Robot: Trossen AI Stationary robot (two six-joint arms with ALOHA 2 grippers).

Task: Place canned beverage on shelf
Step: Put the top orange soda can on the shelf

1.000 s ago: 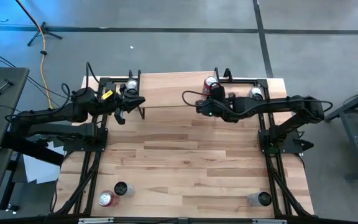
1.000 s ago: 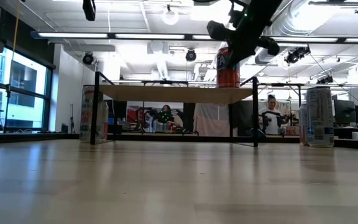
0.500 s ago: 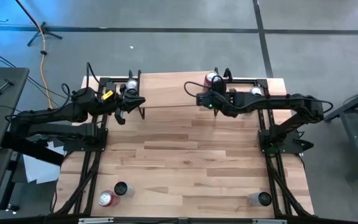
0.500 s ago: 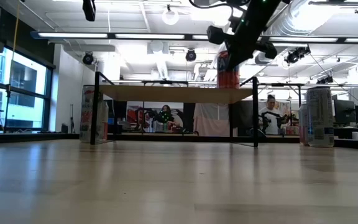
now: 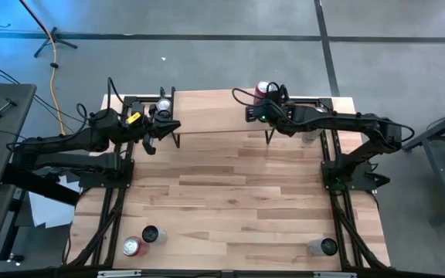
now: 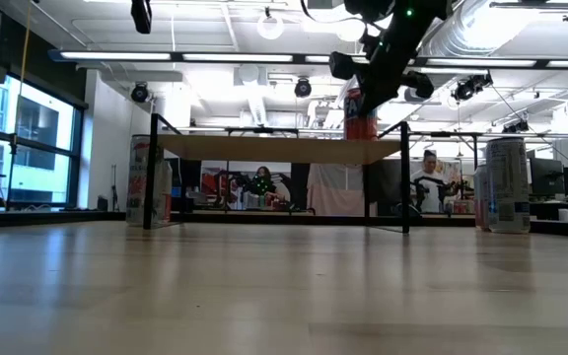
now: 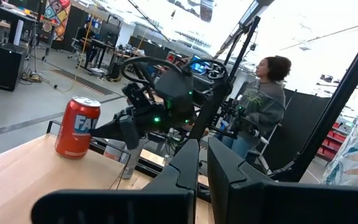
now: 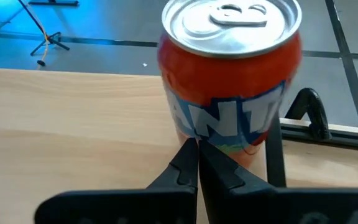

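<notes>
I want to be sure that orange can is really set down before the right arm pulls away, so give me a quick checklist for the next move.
1. Orange soda can upright on the shelf top: ok, standing near the shelf's far right corner.
2. Right gripper released from the can: ok, its fingers are shut together in front of the can, not around it.
3. Can clear of the shelf edge: cannot tell, it sits close to the back edge.
4. Left gripper out of the way: ok, shut and parked by the shelf's left end.
5. Other cans clear of the retreat path: ok, the silver can stands off to the side.
</notes>
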